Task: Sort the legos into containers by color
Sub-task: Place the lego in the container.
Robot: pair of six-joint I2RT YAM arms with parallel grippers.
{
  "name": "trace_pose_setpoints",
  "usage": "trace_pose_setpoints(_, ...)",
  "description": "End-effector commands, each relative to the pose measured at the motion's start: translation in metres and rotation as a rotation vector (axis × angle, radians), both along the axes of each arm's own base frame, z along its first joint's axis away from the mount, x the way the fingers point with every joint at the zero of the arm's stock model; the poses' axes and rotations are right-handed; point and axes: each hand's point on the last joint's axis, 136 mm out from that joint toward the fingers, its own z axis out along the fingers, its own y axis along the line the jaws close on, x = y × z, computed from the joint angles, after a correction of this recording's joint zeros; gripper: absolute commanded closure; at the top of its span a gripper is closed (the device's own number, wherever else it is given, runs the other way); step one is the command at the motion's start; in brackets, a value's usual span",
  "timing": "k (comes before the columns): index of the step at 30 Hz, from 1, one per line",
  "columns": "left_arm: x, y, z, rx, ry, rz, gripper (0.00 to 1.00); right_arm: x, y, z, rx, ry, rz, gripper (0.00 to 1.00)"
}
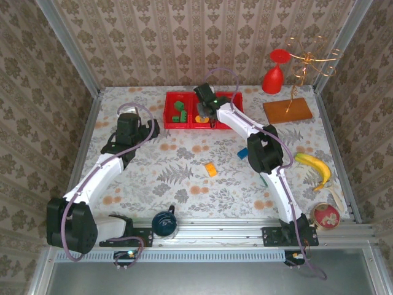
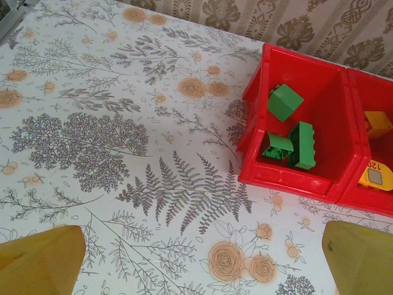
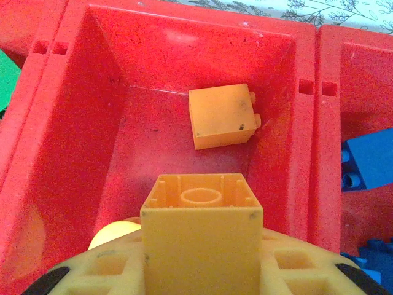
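A hollow orange-yellow plastic toy brick [image 3: 202,227], its open underside and round inner tube turned toward the wrist camera, is gripped between the yellow pads of the right hand [image 3: 202,264]. That hand is closed narrowly on it above the middle compartment of the bright red, glossy plastic three-compartment tray [image 3: 80,92]. A second orange-yellow brick [image 3: 222,117], with two studs visible on its side, is seen lying on that compartment's floor. Blue studded bricks [image 3: 368,160] are contained in the right-end compartment, and three green bricks [image 2: 293,138] in the left-end one. The left hand [image 2: 199,264] is spread wide, holding nothing, above the flower-printed desk [image 2: 92,141] near the tray. On the desk, well apart from the tray, one orange-yellow brick [image 1: 211,169] and one blue brick [image 1: 242,154] are seen lying loose.
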Motion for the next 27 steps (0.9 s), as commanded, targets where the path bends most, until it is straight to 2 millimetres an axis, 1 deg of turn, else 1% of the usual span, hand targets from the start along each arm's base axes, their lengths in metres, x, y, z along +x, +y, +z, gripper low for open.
trace_pose_setpoints(1,0.002,0.0,0.0,-0.028,0.003,0.011,0.0,-0.01,-0.012,-0.002,-0.04,0.028,-0.018,0.68)
trace_pose_setpoints(9,0.002,0.0,0.001,-0.031,0.001,0.013,0.0,-0.014,-0.024,0.007,-0.063,0.011,-0.059,0.68)
trace_pose_setpoints(16,0.002,0.001,0.002,-0.031,-0.005,0.019,0.0,-0.011,-0.017,0.009,-0.033,0.0,-0.043,0.66)
trace_pose_setpoints(19,0.003,0.001,0.001,-0.032,-0.003,0.02,0.0,-0.007,-0.012,0.012,-0.012,-0.012,-0.03,0.63)
trace_pose_setpoints(25,0.003,0.001,-0.001,-0.033,0.001,0.018,0.0,0.004,-0.003,0.016,-0.001,-0.026,-0.014,0.51)
trace_pose_setpoints(27,0.002,0.0,-0.001,-0.032,0.002,0.013,0.0,0.007,-0.002,0.018,0.0,-0.032,-0.012,0.51)
